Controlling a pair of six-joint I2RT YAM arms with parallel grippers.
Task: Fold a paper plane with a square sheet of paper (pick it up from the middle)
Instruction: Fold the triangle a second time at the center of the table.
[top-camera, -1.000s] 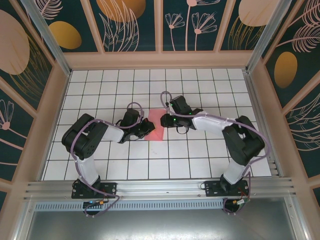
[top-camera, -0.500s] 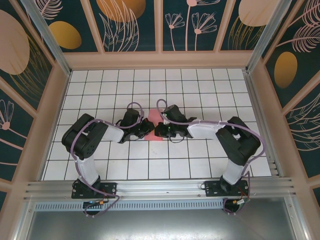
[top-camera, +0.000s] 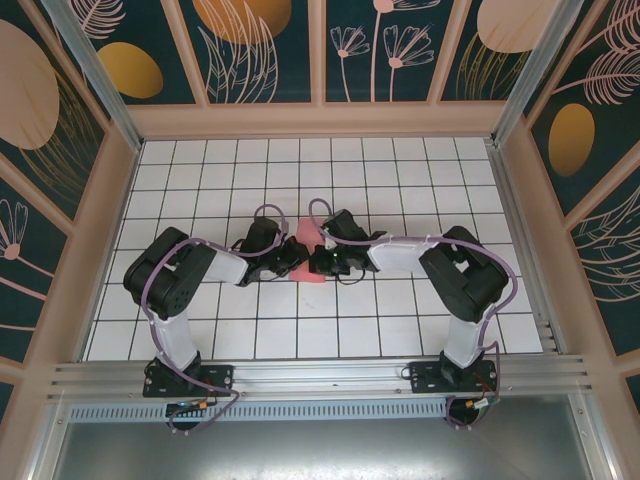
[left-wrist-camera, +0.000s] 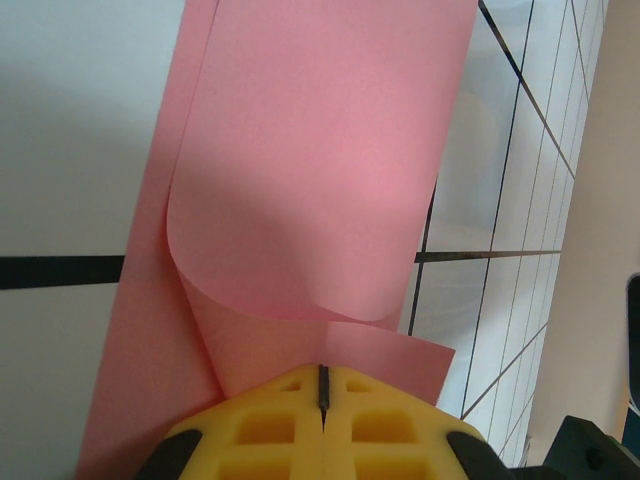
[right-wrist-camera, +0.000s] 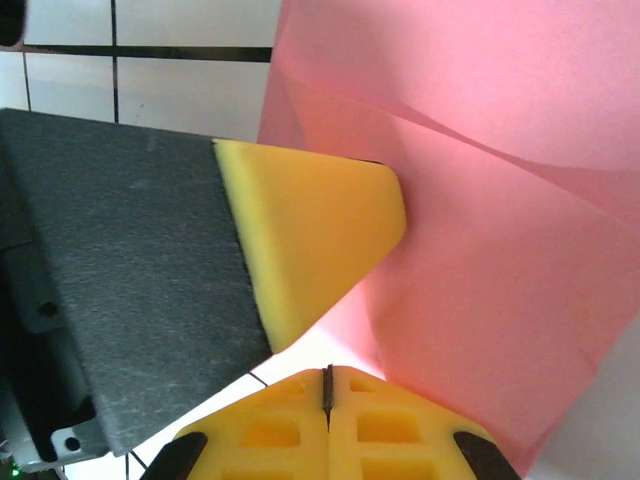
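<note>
The square sheet of paper (top-camera: 308, 234) is salmon pink and lies mid-table, mostly covered by both grippers. My left gripper (top-camera: 297, 261) is shut on the sheet's near edge (left-wrist-camera: 320, 170), and a flap curls up and over in front of its yellow fingertips (left-wrist-camera: 270, 420). My right gripper (top-camera: 318, 264) meets it from the right. Seen from the right wrist, my right gripper (right-wrist-camera: 327, 372) is shut, with white tile at its tip and the pink sheet (right-wrist-camera: 500, 250) touching its right side. The left gripper's yellow pad (right-wrist-camera: 310, 240) sits just ahead of it. The paper plane is not yet made.
The white gridded table (top-camera: 300, 330) is enclosed on three sides by wood-framed panels. Both arms reach inward to the middle. Open tiles lie at the back, at the sides and toward the near rail (top-camera: 320, 375).
The right gripper has swung left over the paper until it almost touches the left gripper, and its jaws have shut. Less pink shows from above. The left arm has stayed put.
</note>
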